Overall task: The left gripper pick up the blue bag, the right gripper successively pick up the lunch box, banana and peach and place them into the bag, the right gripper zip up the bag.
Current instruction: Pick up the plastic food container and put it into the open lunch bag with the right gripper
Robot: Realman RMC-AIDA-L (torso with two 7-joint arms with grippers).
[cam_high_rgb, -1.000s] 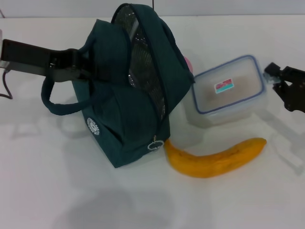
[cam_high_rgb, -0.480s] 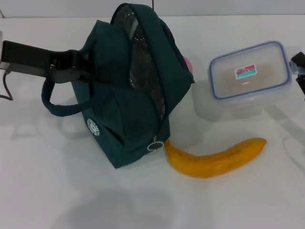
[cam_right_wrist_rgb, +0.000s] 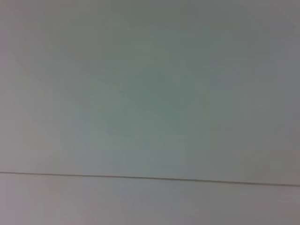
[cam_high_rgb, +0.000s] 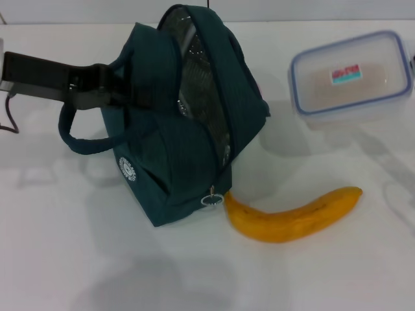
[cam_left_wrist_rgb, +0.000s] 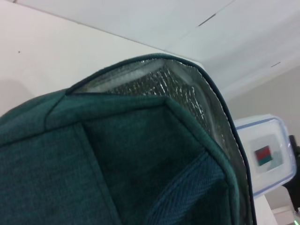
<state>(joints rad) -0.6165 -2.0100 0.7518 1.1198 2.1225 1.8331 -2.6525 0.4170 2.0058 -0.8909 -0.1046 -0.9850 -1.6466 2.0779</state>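
White desk: we see the lunch box (cam_high_rgb: 351,76) risen far right; right pincer unseen; left pincer (cam_high_rgb: 97,87) holds the bag (cam_high_rgb: 188,123).

So the big dark teal fabric lunch bag (cam_high_rgb: 188,123) sits left of centre on the white table (cam_high_rgb: 78,259), its mouth facing right. The black two-fingered left gripper (cam_high_rgb: 97,87) is at the bag's left side, right by the loop handle (cam_high_rgb: 74,136). The long curved yellow banana (cam_high_rgb: 292,212) lies in front and to the right, one tip touching the bag's lower corner. The clear rectangular plastic lunch box (cam_high_rgb: 350,74) is far right, behind the banana, well apart from both.
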